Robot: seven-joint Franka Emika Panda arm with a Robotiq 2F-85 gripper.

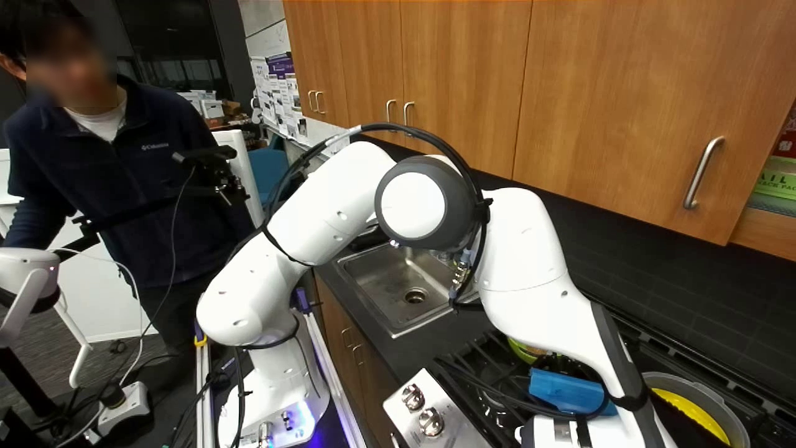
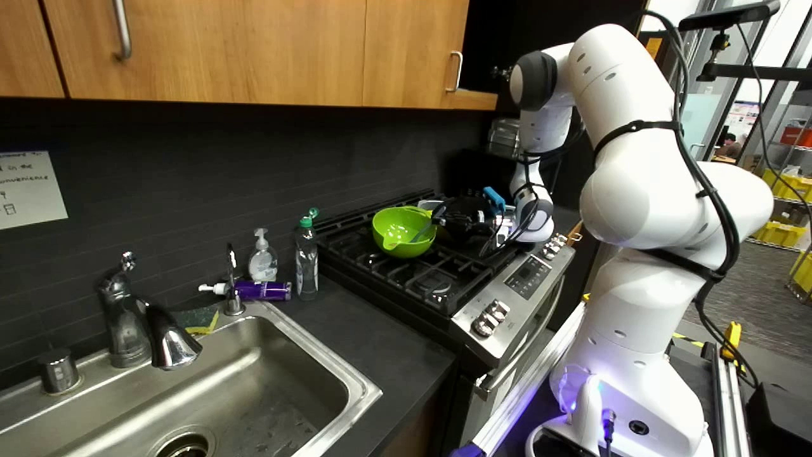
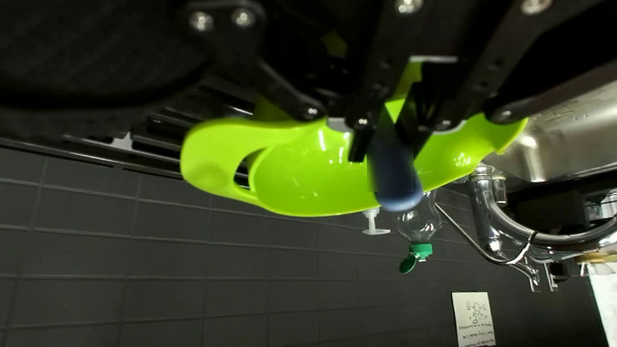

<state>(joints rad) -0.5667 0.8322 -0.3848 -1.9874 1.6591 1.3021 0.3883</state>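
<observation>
In the wrist view, which stands upside down, my gripper (image 3: 387,147) is shut on a dark blue utensil (image 3: 399,195) with a rounded end. Behind them spreads a shiny lime-green bowl (image 3: 308,185) with a looped handle. An exterior view has this green bowl (image 2: 394,223) on the stove, with the gripper (image 2: 439,219) at its rim on the arm's side. The utensil (image 2: 420,233) slants from the fingers down into the bowl. Whether it touches the bowl's wall I cannot tell. Another exterior view shows just a sliver of the green bowl (image 1: 524,350); the arm hides the jaws there.
Black grates of the stove (image 2: 434,279) surround the bowl, with knobs (image 2: 490,317) in front. A grey pot (image 1: 737,410) with something yellow inside stands beyond the wrist. A clear bottle (image 2: 307,263), a soap pump (image 2: 262,257) and the sink (image 2: 342,381) lie alongside. Wooden cabinets (image 2: 254,51) hang above.
</observation>
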